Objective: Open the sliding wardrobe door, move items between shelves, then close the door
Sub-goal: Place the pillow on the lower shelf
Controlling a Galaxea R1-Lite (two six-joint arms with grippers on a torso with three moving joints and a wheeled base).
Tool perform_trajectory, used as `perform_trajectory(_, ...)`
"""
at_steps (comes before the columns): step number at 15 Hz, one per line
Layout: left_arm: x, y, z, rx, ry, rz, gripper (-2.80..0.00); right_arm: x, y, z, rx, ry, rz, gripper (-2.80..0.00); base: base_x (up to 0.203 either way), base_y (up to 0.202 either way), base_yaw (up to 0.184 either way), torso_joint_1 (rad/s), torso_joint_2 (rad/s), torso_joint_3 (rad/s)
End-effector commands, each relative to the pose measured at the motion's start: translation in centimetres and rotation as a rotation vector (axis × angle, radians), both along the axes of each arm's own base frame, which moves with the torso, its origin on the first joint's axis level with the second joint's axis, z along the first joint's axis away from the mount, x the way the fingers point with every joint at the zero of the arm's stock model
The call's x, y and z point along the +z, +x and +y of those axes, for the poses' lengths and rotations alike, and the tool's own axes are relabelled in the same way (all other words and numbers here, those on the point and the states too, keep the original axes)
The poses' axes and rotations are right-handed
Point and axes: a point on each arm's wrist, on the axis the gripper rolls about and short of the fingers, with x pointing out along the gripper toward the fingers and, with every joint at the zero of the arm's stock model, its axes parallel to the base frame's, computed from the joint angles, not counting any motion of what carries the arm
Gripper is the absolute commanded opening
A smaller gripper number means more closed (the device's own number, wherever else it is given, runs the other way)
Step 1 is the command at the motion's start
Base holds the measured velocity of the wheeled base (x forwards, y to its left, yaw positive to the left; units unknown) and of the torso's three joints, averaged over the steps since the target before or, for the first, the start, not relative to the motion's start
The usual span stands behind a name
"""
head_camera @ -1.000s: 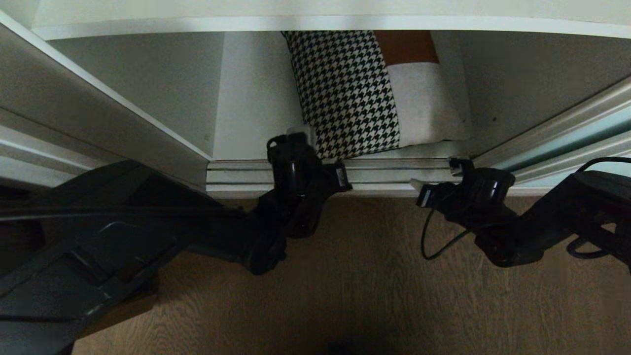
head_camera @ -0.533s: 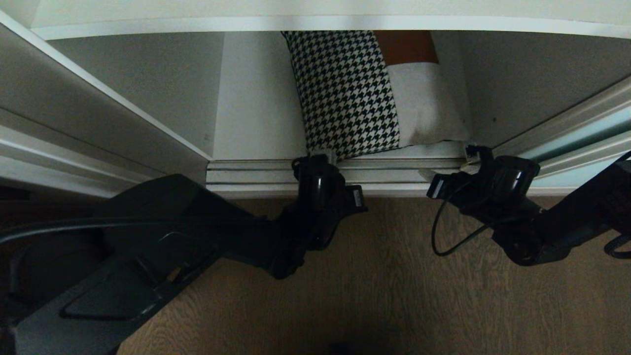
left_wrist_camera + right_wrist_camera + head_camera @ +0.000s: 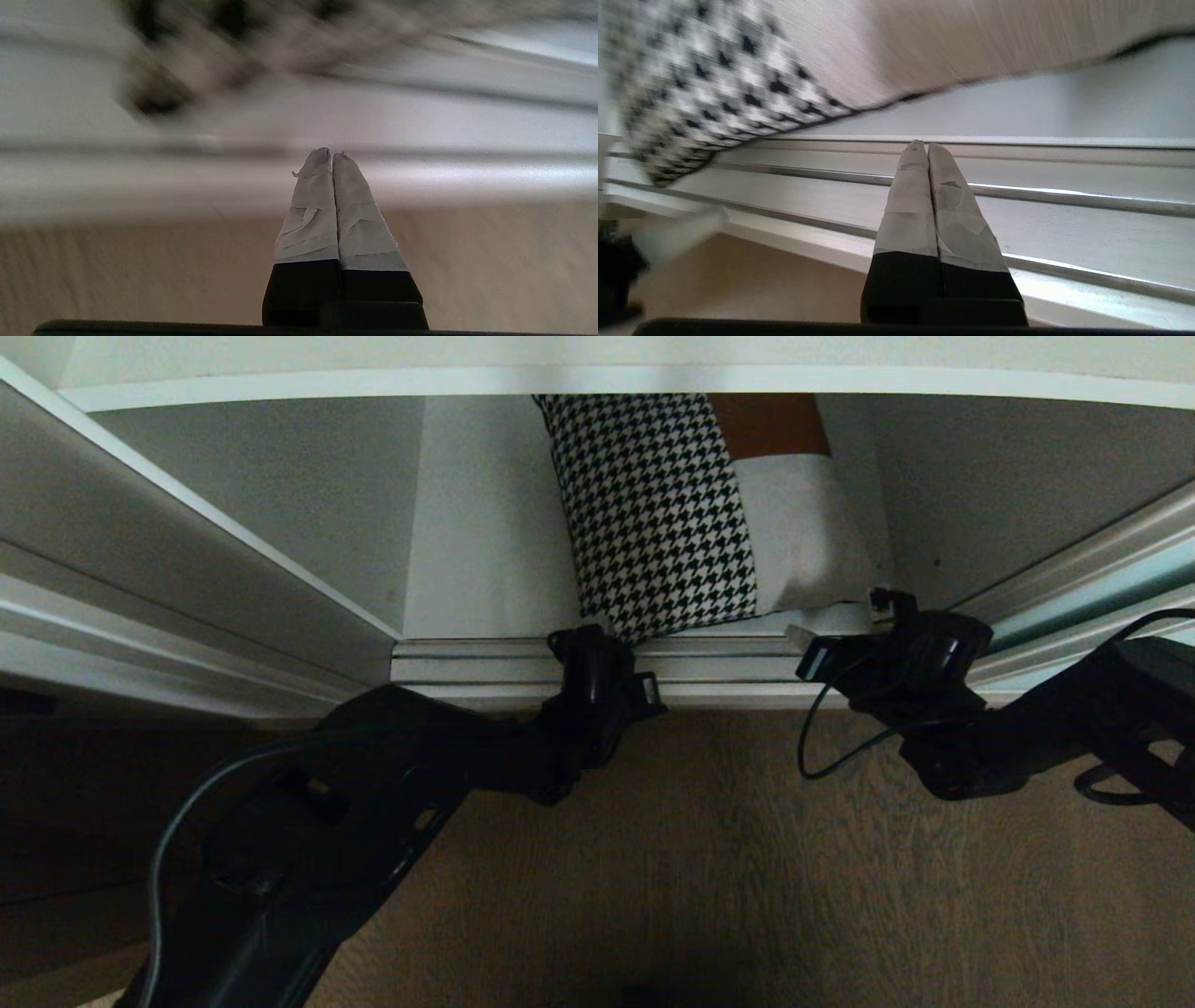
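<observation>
The cushion [image 3: 691, 513], houndstooth with rust-brown and light-grey patches, lies on the lowest white shelf [image 3: 485, 523] inside the wardrobe, its near corner over the floor track [image 3: 467, 667]. A higher shelf [image 3: 597, 378] crosses the top of the head view. The sliding wardrobe door [image 3: 1092, 593], aqua glass in a silver frame, stands pushed to the right. My left gripper [image 3: 597, 637] [image 3: 331, 156] is shut and empty at the cushion's near-left corner, over the track. Empty too, my right gripper [image 3: 882, 602] [image 3: 922, 145] is shut by the cushion's [image 3: 714, 84] near-right corner.
A white-grey side wall panel [image 3: 187, 551] bounds the opening on the left. Brown wood-grain floor [image 3: 700, 859] lies in front of the track. A loose black cable [image 3: 831, 747] hangs under my right wrist.
My left gripper has drawn back from the shelf to the track and shifted right along the cushion's edge. My right gripper has moved forward, closer to the cushion's right corner.
</observation>
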Motion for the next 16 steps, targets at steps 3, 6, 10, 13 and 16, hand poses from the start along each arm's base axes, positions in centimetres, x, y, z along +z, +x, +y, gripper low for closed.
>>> perform_trajectory(3, -0.2, 2.6, 2.0, 0.06, 0.015, -0.076, -2.8, -2.5, 2.0, 0.3, 0.006, -0.001, 0.009, -2.8, 0.0, 0.0, 0.0, 0.0, 0.0, 0.0)
perform_trajectory(6, 2.7, 2.4, 2.6, 0.084, 0.005, -0.235, -2.8, -2.9, 3.1, 0.8, 0.014, 0.003, -0.018, -2.8, 0.0, 0.0, 0.0, 0.0, 0.0, 0.0)
perform_trajectory(10, 3.3, 2.4, 2.6, 0.108, 0.018, -0.365, -2.8, -3.4, 3.3, 1.0, 0.036, 0.001, -0.016, -2.8, 0.0, 0.0, 0.0, 0.0, 0.0, 0.0)
perform_trajectory(13, 2.0, 2.8, 2.8, 0.121, 0.059, -0.366, -2.8, -4.5, 3.5, 1.8, 0.055, -0.001, -0.008, -2.8, 0.0, 0.0, 0.0, 0.0, 0.0, 0.0)
perform_trajectory(16, 1.8, 2.7, 3.8, 0.175, 0.099, -0.387, -2.8, -4.6, 2.6, 2.0, 0.062, -0.005, 0.014, -2.8, 0.0, 0.0, 0.0, 0.0, 0.0, 0.0)
